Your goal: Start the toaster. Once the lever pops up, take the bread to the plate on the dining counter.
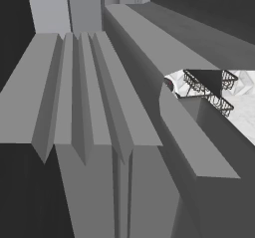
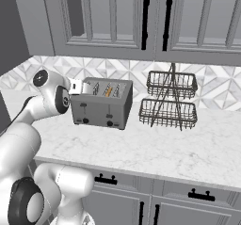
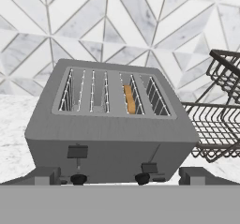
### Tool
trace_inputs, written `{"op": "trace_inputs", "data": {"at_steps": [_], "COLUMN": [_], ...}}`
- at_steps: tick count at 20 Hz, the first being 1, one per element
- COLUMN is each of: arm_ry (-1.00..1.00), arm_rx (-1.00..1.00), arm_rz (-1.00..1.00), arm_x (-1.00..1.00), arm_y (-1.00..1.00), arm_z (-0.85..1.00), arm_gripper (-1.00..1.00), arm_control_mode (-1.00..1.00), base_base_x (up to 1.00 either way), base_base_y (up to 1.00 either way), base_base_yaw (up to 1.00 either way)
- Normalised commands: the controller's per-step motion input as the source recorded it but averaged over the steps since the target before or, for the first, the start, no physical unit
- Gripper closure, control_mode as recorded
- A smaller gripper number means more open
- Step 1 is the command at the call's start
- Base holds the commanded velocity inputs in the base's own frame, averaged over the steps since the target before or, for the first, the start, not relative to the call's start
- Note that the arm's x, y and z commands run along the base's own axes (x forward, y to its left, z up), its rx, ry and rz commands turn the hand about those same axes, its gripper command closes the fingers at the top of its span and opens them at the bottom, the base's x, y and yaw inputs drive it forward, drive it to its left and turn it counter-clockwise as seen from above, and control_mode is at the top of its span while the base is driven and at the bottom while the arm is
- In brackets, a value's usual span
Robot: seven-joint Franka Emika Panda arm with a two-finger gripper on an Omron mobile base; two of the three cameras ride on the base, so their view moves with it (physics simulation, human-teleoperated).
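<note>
You are looking at a grey four-slot toaster [image 2: 101, 104] sitting on the white marble worktop [image 2: 155, 151], close to the tiled backsplash [image 2: 117, 71] with its diamond pattern. The bread [image 3: 129, 99] is standing edge-up in one of the slots toward the toaster's right half as the hand view shows it, with only its orange-brown top edge showing above the slot; in the right base view the same slice [image 2: 108, 91] is showing as a small tan sliver in the toaster's top. Two levers are sitting on the toaster's front face: the left lever [image 3: 77, 151] is standing higher than the right lever [image 3: 149, 167], and a dark knob is sitting below each. The gripper [image 3: 120, 175] is hovering in front of the toaster's lower front face with its fingers spread as wide as they go, one fingertip [image 3: 44, 175] off the toaster's left corner and the other off its right, and they are holding nothing. A two-tier black wire basket [image 2: 169, 99] is standing just beside the toaster, on its right. Grey wall cabinets [image 2: 141, 19] with black handles are hanging above the worktop.
</note>
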Motion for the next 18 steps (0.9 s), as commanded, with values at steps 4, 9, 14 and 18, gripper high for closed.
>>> {"op": "trace_inputs", "data": {"at_steps": [4,9,14,18], "arm_ry": [0.0,0.0,0.0,0.0], "arm_rx": [0.0,0.0,0.0,0.0], "arm_rz": [0.0,0.0,0.0,0.0], "arm_x": [0.0,0.0,0.0,0.0], "arm_y": [0.0,0.0,0.0,0.0], "arm_z": [0.0,0.0,0.0,0.0], "arm_gripper": [-1.0,-1.0,-1.0,-1.0], "arm_control_mode": [-1.0,-1.0,-1.0,-1.0], "base_base_x": [0.0,0.0,0.0,0.0], "base_base_y": [0.0,0.0,0.0,0.0], "base_base_yaw": [0.0,0.0,0.0,0.0]}}
